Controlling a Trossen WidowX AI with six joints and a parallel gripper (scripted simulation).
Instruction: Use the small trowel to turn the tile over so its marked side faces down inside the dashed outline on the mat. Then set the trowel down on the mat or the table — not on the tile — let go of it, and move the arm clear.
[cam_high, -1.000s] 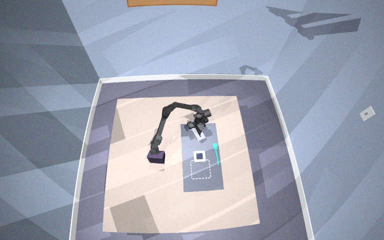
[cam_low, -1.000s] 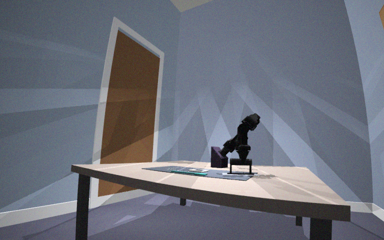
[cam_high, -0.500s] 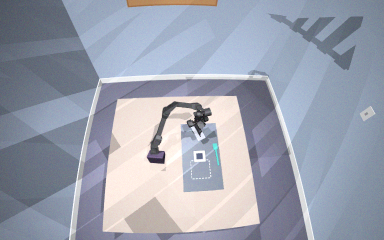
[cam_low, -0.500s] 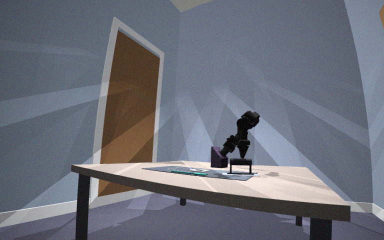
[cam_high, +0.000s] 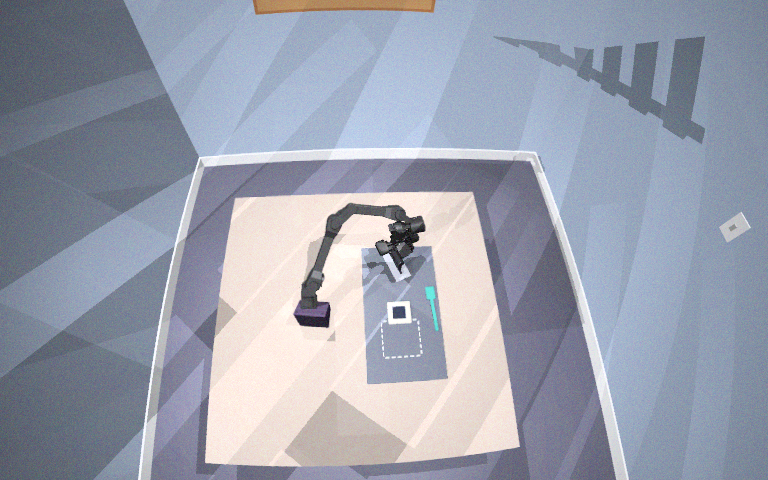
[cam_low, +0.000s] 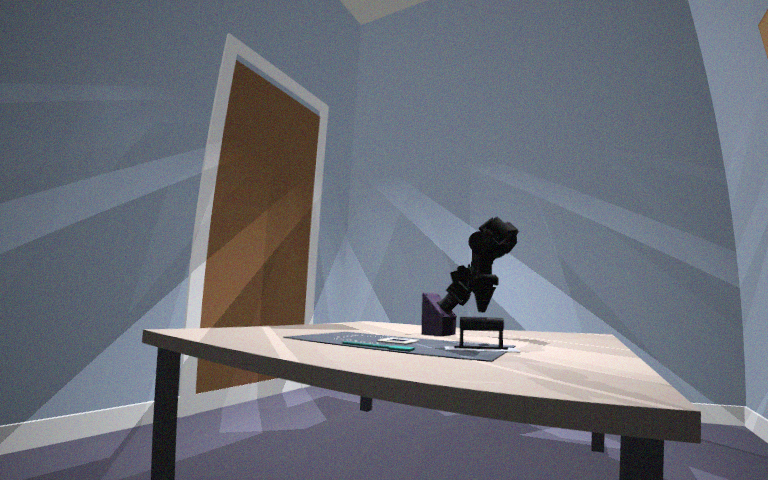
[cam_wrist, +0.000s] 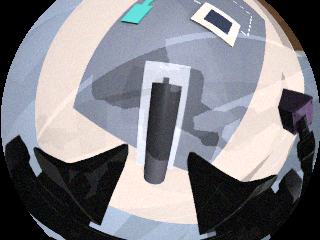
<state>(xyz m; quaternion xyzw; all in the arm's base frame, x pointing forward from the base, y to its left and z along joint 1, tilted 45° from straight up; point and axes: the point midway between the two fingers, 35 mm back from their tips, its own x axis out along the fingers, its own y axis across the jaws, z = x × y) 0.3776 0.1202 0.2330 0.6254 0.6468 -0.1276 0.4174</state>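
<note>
The trowel (cam_high: 400, 276) (cam_low: 481, 323) (cam_wrist: 165, 110), a pale flat blade with a raised black bar handle, rests at the mat's far end. My gripper (cam_high: 394, 247) (cam_low: 482, 310) (cam_wrist: 158, 153) is open just above it; its fingertips stand apart on either side of the handle in the wrist view, without gripping it. The white tile (cam_high: 399, 304) (cam_low: 390, 340) (cam_wrist: 218, 22) lies flat with its dark square mark facing up. It lies at the upper side of the dashed outline (cam_high: 402, 357) (cam_wrist: 248, 34), mostly outside it, and covers part of that dashed line.
A teal spatula-like tool (cam_high: 430, 293) (cam_low: 379, 345) (cam_wrist: 136, 14) lies along the right side of the grey mat (cam_high: 404, 370) in the top view. The arm's purple base block (cam_high: 312, 315) (cam_low: 436, 316) (cam_wrist: 295, 110) stands on the table (cam_high: 271, 396), left of the mat in that view.
</note>
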